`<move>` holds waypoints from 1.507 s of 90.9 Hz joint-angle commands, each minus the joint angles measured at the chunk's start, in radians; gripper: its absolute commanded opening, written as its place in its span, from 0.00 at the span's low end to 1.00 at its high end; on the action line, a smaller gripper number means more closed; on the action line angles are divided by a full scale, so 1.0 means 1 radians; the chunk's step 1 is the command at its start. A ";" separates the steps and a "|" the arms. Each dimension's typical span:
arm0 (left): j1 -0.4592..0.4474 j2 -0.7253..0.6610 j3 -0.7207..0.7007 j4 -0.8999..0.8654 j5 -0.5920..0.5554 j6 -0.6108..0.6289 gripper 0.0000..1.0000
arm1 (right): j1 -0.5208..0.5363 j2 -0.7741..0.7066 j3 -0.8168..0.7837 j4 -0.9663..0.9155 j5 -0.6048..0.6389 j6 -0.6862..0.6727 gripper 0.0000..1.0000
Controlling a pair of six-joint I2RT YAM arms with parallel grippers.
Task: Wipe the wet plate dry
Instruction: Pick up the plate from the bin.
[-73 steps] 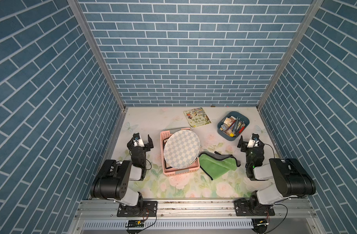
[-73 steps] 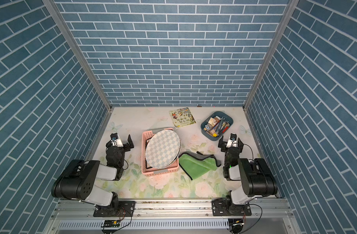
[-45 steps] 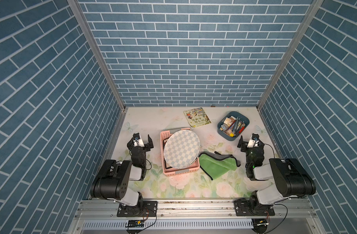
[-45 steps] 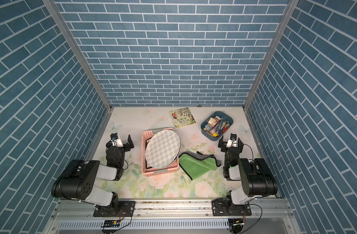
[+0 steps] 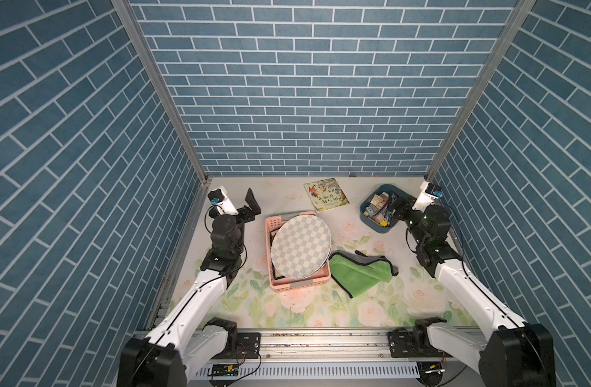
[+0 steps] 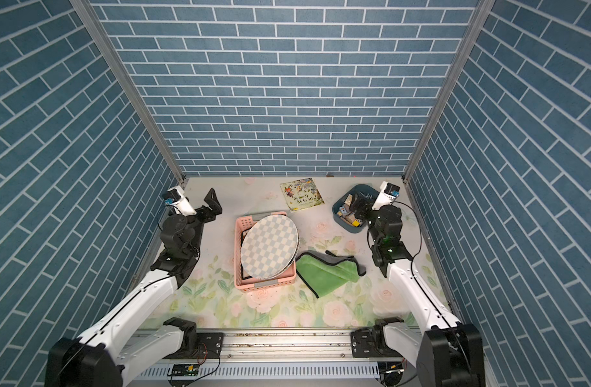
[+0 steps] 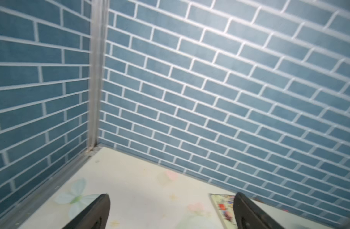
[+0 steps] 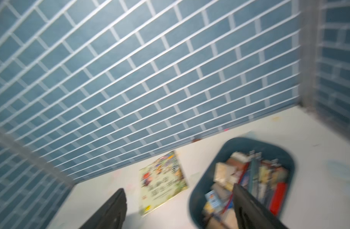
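Round checkered plate point(image 5: 301, 246) is propped in a slotted basket point(image 5: 299, 284), floor hidden. Left gripper point(image 7: 172, 195), right gripper point(image 8: 178, 187) are held spread.

Bright, even light; blurred wrist views

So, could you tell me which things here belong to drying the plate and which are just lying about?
For the job: checkered plate, green cloth, pink basket holding it.
Lying about: picture book, blue bin of small items.
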 commanded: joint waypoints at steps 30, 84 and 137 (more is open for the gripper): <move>-0.152 -0.049 -0.037 -0.451 0.011 -0.131 1.00 | 0.357 0.236 0.094 -0.312 -0.224 0.183 0.44; -0.153 -0.027 -0.055 -0.422 0.049 -0.140 1.00 | 0.515 0.404 0.216 -0.212 -0.293 0.169 0.30; -0.193 -0.125 0.027 -0.433 0.162 -0.087 0.97 | 0.522 0.341 0.336 -0.170 -0.158 0.178 0.00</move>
